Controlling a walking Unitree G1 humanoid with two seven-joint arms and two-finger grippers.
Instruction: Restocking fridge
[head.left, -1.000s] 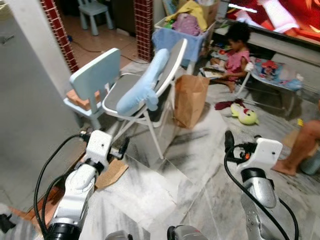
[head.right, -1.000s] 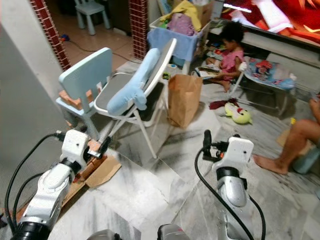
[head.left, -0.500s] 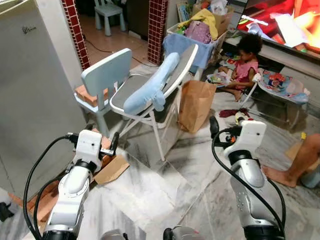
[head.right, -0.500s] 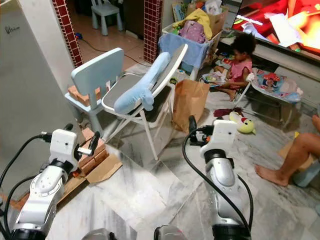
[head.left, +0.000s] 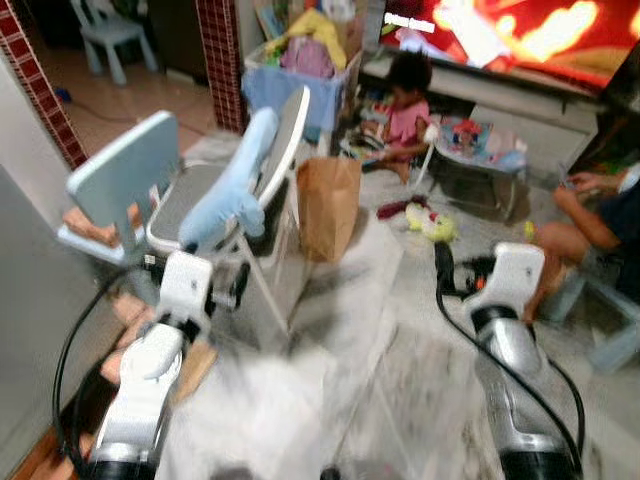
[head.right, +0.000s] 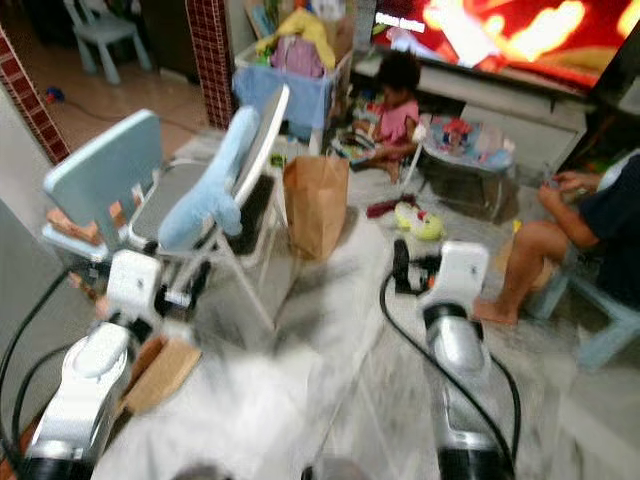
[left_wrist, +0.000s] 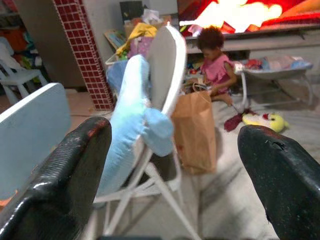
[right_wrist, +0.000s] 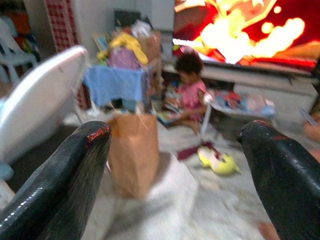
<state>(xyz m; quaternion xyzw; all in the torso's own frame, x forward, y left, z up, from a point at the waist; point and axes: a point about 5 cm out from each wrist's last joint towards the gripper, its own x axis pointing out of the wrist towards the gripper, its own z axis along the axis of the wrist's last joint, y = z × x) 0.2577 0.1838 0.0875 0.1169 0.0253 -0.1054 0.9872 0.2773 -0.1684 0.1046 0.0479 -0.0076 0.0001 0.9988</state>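
- The left hand (head.left: 237, 287) is held out low in front of the robot, its fingers (left_wrist: 55, 185) spread wide with nothing between them. The right hand (head.left: 441, 268) is out on the other side, equally wide open and empty, as the right wrist view shows.
- Both head views are smeared, so I judge the robot is walking or turning. The worry is a bump or a misjudged step while the picture is this soft.
- Just ahead of the left hand stands a folding chair (head.left: 285, 150) with a pale blue cushion (head.left: 233, 185) draped over its back, and beside it a small blue chair (head.left: 125, 175). An outstretched arm could catch a chair leg and drag it over the marble floor (head.left: 330, 350).
- A brown paper bag (head.left: 328, 205), likely the groceries to be stocked, stands on the floor just beyond the folding chair. It is upright and open at the top, well apart from both hands. It looks light and thin-walled, so a sideways knock could tip it, and a pinch on one edge could tear it.
- A grey panel (head.left: 25, 330) at the left edge may be the fridge, though I cannot tell.
- Farther back, a child (head.left: 405, 100) sits on the floor near a yellow soft toy (head.left: 430, 222), and a seated person (head.left: 590, 225) is on the right. Both lie near the way to the bag, so sudden movement from either is the most serious risk.
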